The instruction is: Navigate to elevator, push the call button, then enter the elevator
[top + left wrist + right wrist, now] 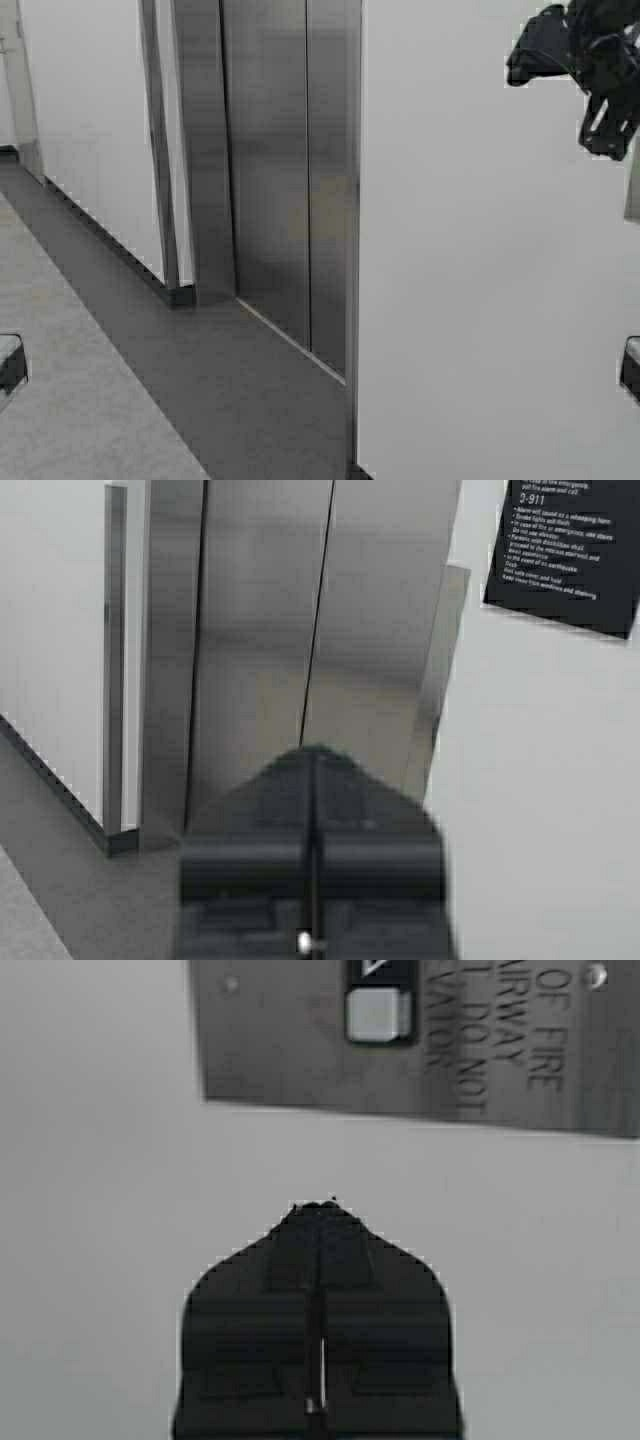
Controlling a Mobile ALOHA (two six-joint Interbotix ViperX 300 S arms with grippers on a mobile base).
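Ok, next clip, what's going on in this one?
The robot is parked beside the brushed stainless-steel two-panel elevator doors, which are closed. Its right gripper, jaws shut, is raised to the white wall and points at the grey metal call-button plate, just short of the square button. The left gripper, also shut, faces the door seam. A black printed sign hangs on the wall nearby.

"OF FIRE" on call button
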